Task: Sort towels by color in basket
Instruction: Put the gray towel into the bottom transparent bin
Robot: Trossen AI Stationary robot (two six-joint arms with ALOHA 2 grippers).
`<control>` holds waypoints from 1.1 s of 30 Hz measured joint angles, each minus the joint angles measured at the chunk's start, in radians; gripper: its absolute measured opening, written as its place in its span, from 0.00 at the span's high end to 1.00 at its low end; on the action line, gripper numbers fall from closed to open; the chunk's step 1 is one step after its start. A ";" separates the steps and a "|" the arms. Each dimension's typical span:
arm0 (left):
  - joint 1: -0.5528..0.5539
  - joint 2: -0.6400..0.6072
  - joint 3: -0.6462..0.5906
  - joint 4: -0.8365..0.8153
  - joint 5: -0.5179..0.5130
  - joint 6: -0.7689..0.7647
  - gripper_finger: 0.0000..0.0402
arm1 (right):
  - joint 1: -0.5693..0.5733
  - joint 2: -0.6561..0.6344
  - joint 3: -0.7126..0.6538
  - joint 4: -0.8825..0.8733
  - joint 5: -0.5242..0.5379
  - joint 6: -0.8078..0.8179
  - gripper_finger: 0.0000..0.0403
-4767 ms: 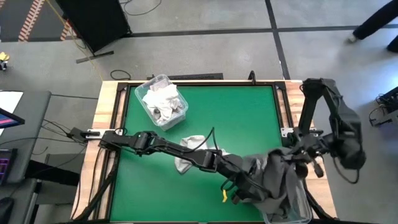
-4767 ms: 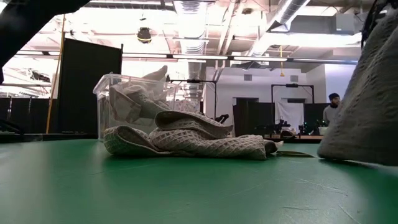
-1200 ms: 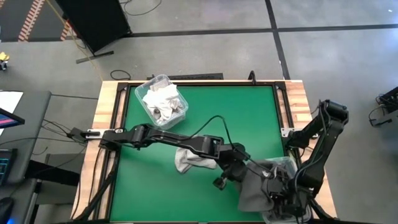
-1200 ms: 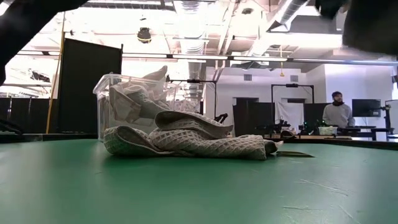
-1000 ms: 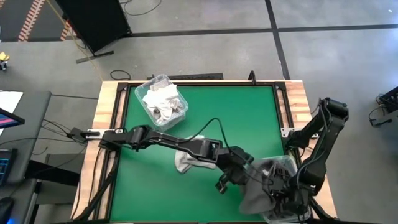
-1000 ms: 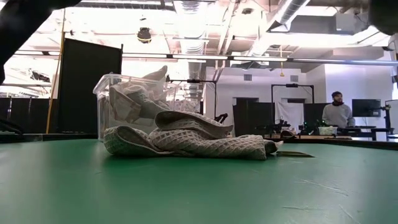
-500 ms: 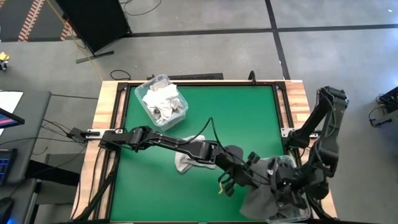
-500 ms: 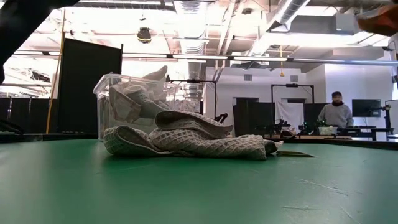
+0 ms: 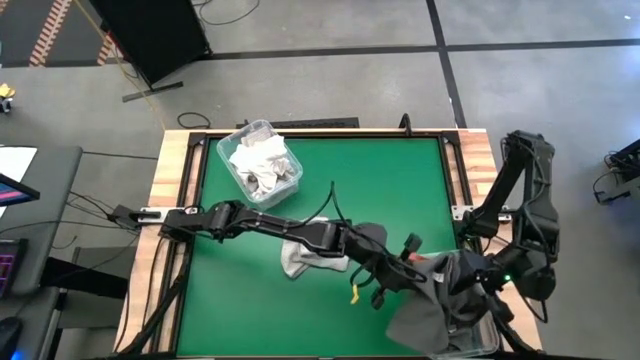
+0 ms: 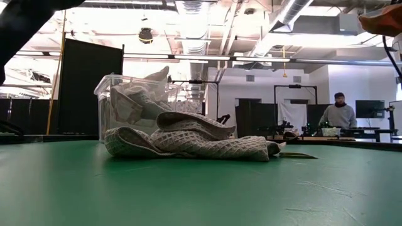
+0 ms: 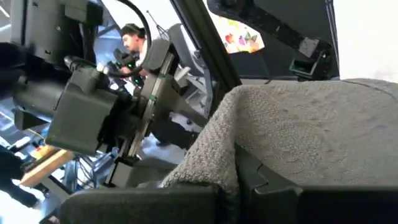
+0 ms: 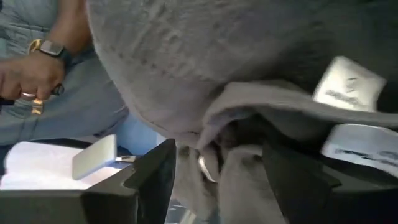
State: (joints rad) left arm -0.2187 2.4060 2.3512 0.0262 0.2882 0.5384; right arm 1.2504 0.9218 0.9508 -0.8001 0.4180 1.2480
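Observation:
My left gripper (image 9: 412, 268) reaches across the table to its near right corner and is shut on a grey towel (image 9: 425, 315), which hangs over a clear bin (image 9: 482, 342) with dark cloth inside. My right gripper (image 12: 217, 180) stands open beside that towel, above the bin, and folds of grey cloth (image 12: 236, 118) lie between its spread fingers. A white grid-lined towel (image 9: 300, 260) lies crumpled on the green mat, also seen in the low view (image 10: 188, 141). A second clear bin (image 9: 260, 165) at the far left holds white towels. My left gripper pinches an upper edge or fold of the grey towel (image 11: 227, 171) between its two fingers, coming in level from the table's left. The towel hangs slack below the fingers, over the bin. My right gripper has cloth between its spread fingers; I cannot tell whether they touch it.
Wooden rails (image 9: 170, 190) frame the green mat. A person's hand with a wristwatch (image 12: 37, 65) shows beyond the table in the right wrist view. Another person (image 10: 339, 116) stands far back in the room. Open mat lies at the far right (image 9: 400, 190).
My right gripper has lowered toward the near right bin, moved toward the table's near edge, and its fingers have spread. My left gripper has tipped up to level and gone a little up and right, and the grey towel's top has risen with it.

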 joint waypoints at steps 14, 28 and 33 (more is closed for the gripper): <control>0.025 0.130 0.001 0.216 0.023 -0.092 1.00 | -0.002 -0.013 0.000 -0.079 0.039 -0.028 0.34; 0.030 0.149 0.000 0.157 0.029 -0.093 1.00 | -0.101 -0.020 0.000 -0.124 0.158 -0.210 0.34; 0.030 0.149 0.000 0.098 0.029 -0.091 1.00 | -0.177 -0.001 0.000 -0.139 0.158 -0.270 0.34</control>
State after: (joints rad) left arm -0.1883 2.5553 2.3512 0.1243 0.3172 0.4478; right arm 1.0732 0.9205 0.9508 -0.9394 0.5759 0.9777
